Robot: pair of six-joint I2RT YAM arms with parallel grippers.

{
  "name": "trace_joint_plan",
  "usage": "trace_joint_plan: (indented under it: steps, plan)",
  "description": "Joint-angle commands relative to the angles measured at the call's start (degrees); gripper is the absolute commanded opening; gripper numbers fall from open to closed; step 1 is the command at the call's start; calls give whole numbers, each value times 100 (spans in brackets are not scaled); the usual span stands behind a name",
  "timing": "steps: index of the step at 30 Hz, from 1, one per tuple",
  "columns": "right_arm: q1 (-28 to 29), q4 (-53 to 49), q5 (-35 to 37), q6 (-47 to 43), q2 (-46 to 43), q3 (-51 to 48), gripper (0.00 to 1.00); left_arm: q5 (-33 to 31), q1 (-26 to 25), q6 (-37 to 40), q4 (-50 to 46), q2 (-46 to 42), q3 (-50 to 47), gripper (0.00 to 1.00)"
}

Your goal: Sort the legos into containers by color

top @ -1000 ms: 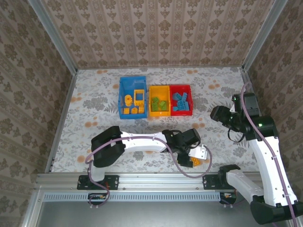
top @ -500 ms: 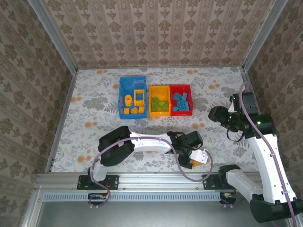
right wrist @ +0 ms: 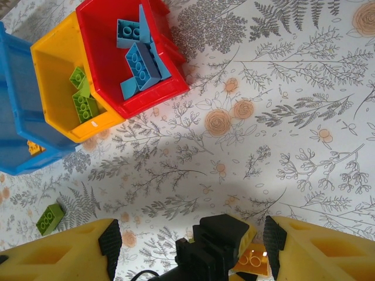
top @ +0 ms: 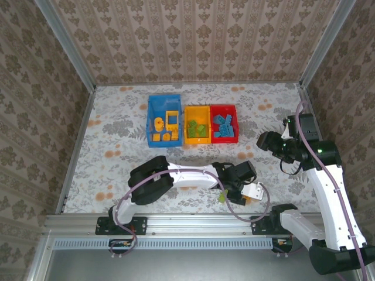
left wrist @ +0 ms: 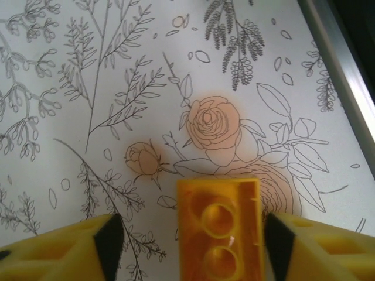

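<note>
An orange-yellow lego (left wrist: 218,225) lies hollow side up on the flowered table near its front edge, also visible from above (right wrist: 252,260). My left gripper (left wrist: 191,240) is low over it (top: 240,196), open, with a finger on each side; the right pad (left wrist: 272,240) is almost at the brick and the left pad (left wrist: 110,240) stands apart. A green lego (right wrist: 50,218) lies to its left (top: 222,197). My right gripper (right wrist: 192,246) hangs open and empty high at the right (top: 266,140). The blue container (top: 150,120) holds orange-yellow legos, the yellow one (top: 197,141) green, the red one (top: 224,141) blue.
The three containers stand in a row at the back centre of the table. A metal rail (left wrist: 340,76) runs along the table's front edge, close to the left gripper. The left arm (top: 187,175) stretches across the front of the table.
My left gripper has shifted a little to the right and its fingers have drawn in around the orange-yellow lego. The right gripper has drifted slightly left.
</note>
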Motion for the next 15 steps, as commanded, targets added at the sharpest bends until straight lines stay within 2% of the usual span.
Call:
trace_joint_plan:
  steps: [1, 3, 11, 15]
  plan:
    - [-42, -167, -102, -17, 6, 17, 68, 254, -48, -240, -111, 146, 123, 58]
    - [-43, -177, -103, -14, -2, 18, 68, 287, -49, -316, -167, 160, 114, 53]
    - [-38, -157, -128, -6, -8, -9, 68, 239, -49, -502, -194, 215, 97, 46]
    - [-49, -155, -137, -31, -3, 37, 67, 60, -40, -652, -151, 152, 185, 32]
